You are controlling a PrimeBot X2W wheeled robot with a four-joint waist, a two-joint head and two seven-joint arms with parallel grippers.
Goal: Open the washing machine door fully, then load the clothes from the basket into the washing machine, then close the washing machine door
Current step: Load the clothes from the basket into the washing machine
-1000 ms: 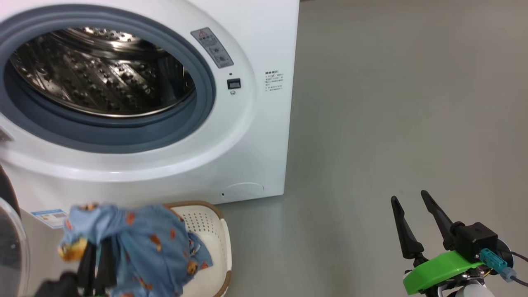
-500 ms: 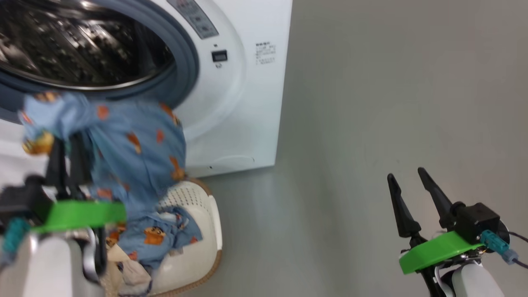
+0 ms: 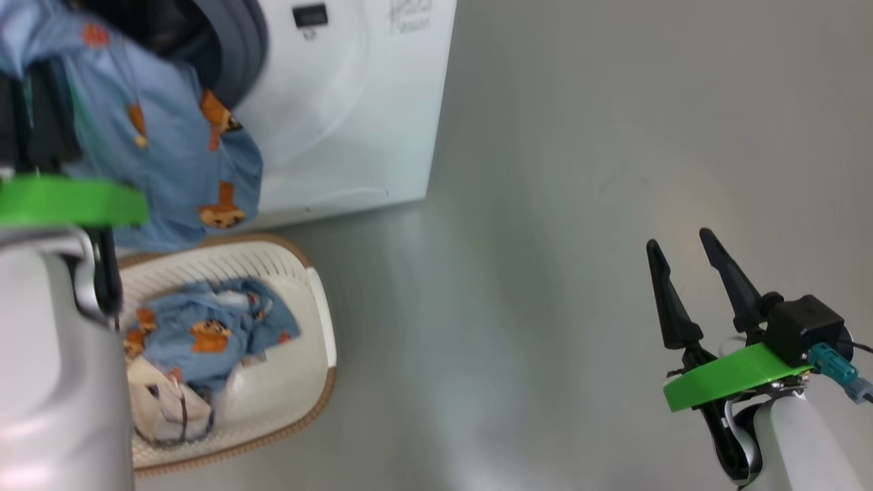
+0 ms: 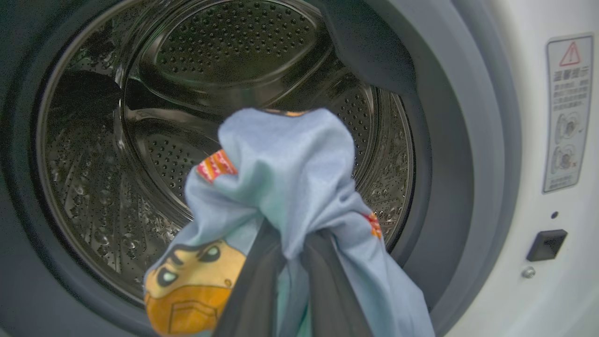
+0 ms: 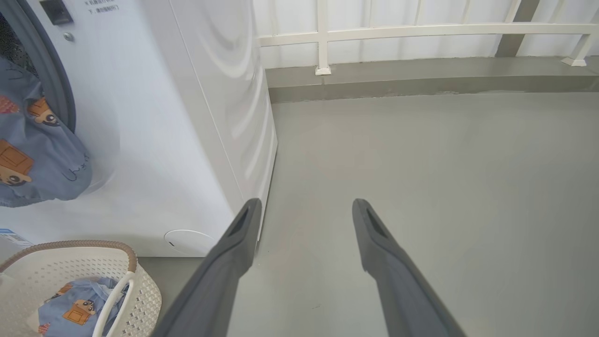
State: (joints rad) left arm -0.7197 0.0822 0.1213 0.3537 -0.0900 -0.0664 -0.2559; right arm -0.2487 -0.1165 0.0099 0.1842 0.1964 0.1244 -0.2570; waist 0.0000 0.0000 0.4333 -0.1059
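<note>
Gripping a light blue bear-print garment (image 4: 290,159), my left pincer (image 4: 292,243) is pinching it tight between both dark fingers (image 4: 252,290), and the fabric is bunching over the tips and hanging down on either side of them. Straight ahead of this pincer the washing machine (image 3: 354,102) is showing its open mouth: the steel drum (image 4: 224,56) is lying just beyond the held cloth, with the grey-blue gasket (image 4: 449,164) ringing it, though I cannot tell whether the cloth is crossing the rim. To the right of the pincer, on the white front panel, a warning label (image 4: 568,112) is sitting above a small black latch slot (image 4: 545,244). Below the left pincer, the basket (image 3: 307,368) is standing on the floor (image 3: 545,273) just beside the machine's front, and the rest of the clothes (image 3: 204,327) are lying in it: more blue bear-print fabric touching a cream-white piece (image 3: 160,406). My right pincer (image 3: 679,239) is hanging well apart from all this, off the machine's right side, its jaws standing wide open over bare grey floor. To the left of that pincer, the round filter cap (image 5: 189,241) is showing low on the machine's front, and far ahead a pale railing (image 5: 421,30) is running along the wall.
</note>
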